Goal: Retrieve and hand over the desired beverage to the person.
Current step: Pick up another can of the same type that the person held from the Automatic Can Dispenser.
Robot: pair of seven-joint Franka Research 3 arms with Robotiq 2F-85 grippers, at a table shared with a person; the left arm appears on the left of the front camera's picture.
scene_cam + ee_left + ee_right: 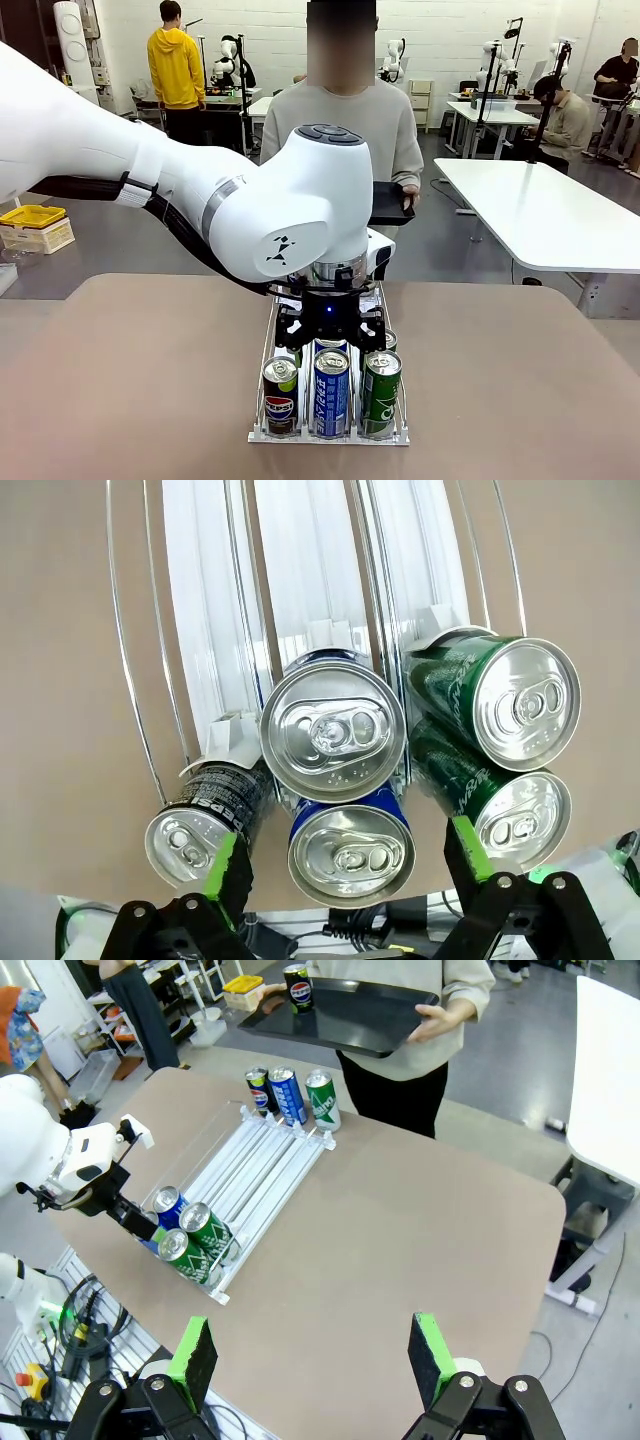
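**Front view:** the left arm point(200, 190) covers much of the person point(392, 120) and the far half of the rack point(262, 365). A corner of the tray point(395, 205) shows past the arm. The left gripper point(330, 345) hangs just above the front row: black can point(280, 393), blue can point(331, 392), green can point(381, 390). Its fingertips are hard to make out here.

**Left wrist view:** the fingers point(226, 865) are spread, one on each side of the blue can point(350, 852), not pinching it. A second blue can point(333, 730) lies just behind. The rack's far end is cut off at the top.

**Right wrist view:** the right gripper point(312, 1355) is spread wide with nothing in it, above the near edge of the table point(420, 1220), which is bare beside the rack. Three cans point(288, 1095) stand at the rack's far end. A dark can point(298, 987) stands on the tray, which the person holds beyond the far edge.
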